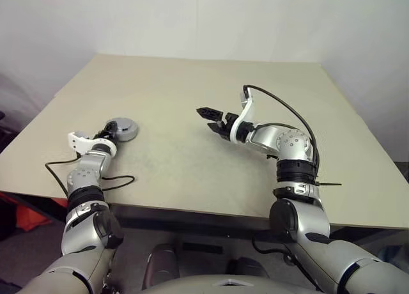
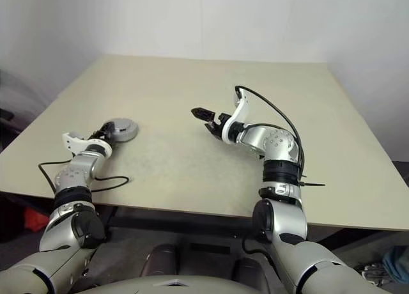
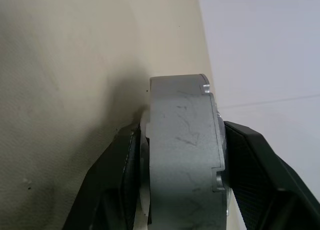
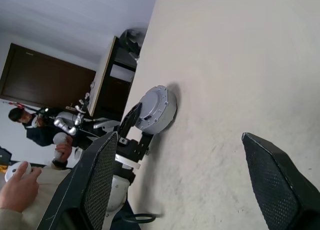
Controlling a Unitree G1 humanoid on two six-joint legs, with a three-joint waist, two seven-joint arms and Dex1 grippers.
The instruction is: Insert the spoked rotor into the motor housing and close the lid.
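Note:
The motor housing (image 1: 123, 129) is a grey round casing just above the left of the tan table (image 1: 192, 160), with a closed grey lid face (image 4: 156, 109) showing on its upper side. My left gripper (image 1: 113, 130) reaches it from the near side, and its black fingers (image 3: 250, 160) are opening around the casing's rim (image 3: 182, 150). The spoked rotor is hidden. My right gripper (image 1: 204, 117) hovers over the middle of the table, well to the right of the housing. It is open, with nothing between its fingers (image 4: 280, 190).
A black cable (image 1: 96, 182) loops on the table by its front left edge. The table's front edge (image 1: 192, 208) runs close under both forearms. Off the table's left side stand a person (image 4: 30, 125), another hand (image 4: 20, 185) and a dark cabinet (image 4: 115, 75).

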